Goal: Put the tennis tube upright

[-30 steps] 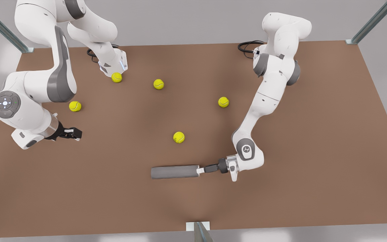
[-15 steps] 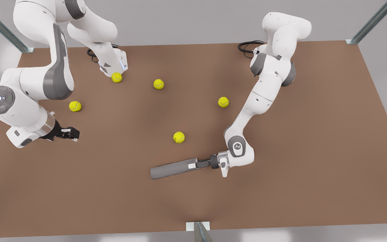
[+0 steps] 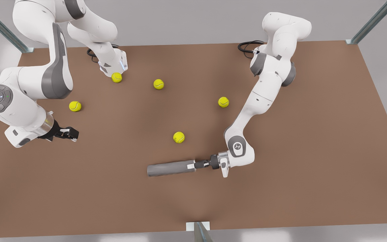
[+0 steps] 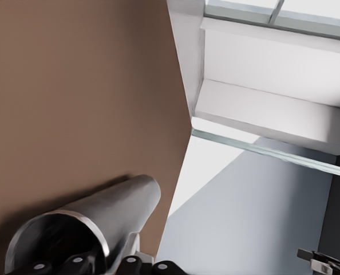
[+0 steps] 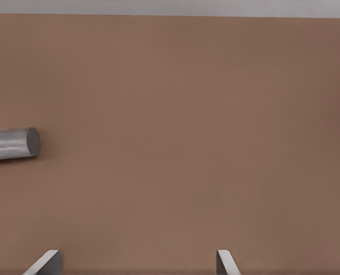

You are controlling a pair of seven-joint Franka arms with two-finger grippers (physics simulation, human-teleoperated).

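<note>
Front view: slim dark grey metallic tennis tube (image 3: 170, 168) lies flat on brown surface (image 3: 314, 151), near a yellow-green tennis ball (image 3: 178, 137). Left tool (image 3: 196, 164) pinches its open rim (likely for tipping upright). Right tool (image 3: 72, 133), fingers spread, waits well apart.
</note>
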